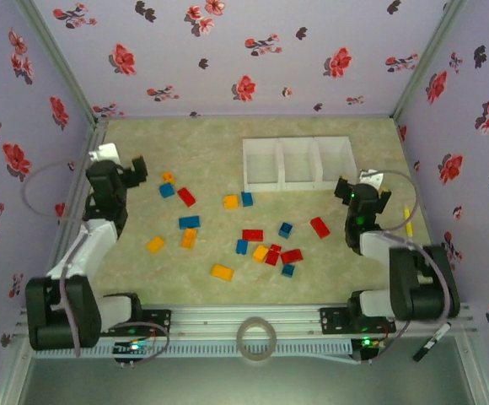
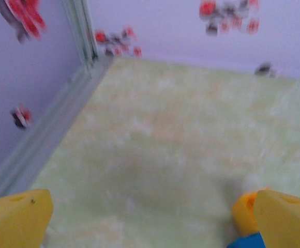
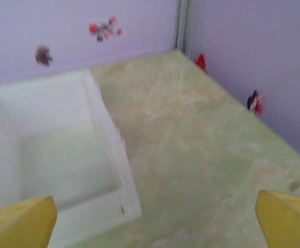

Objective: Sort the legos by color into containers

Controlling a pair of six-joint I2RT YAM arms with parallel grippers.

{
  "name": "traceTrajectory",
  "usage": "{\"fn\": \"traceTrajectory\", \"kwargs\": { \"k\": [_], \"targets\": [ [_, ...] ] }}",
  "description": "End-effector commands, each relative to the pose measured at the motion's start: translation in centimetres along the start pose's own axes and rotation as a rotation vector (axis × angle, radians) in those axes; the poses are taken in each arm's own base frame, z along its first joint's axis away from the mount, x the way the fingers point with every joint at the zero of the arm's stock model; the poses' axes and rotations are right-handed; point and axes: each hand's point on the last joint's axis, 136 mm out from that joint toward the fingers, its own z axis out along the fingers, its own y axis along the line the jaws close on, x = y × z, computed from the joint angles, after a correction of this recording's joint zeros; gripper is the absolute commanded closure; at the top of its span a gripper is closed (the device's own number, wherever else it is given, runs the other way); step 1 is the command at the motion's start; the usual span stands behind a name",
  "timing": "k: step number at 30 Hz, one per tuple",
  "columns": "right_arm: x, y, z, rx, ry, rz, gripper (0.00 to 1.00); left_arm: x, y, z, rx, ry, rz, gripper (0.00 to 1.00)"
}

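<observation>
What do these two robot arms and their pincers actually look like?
Both the left arm and right arm are built of chunky black joints linked by white segments, with thin grey cables looping alongside. The left pincer and right pincer each end in two blunt yellow fingers.

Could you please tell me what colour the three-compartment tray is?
The tray is plain white; the top view shows it best.
</observation>
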Motion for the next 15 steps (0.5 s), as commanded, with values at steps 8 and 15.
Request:
{"fn": "traceTrajectory", "kwargs": {
  "k": [8,15],
  "targets": [
    [-9.7,-0.4,-6.7,-0.027,0.047,0.167,0.01,-3.0,-4.2,-7.6,0.066,0.121,-0.065,0.0],
    [-9.0,2.2,-8.5,-0.182,0.195,0.142,0.01,-0.2,-6.0,-8.5,0.07,0.27,-0.073,0.0]
  ]
}}
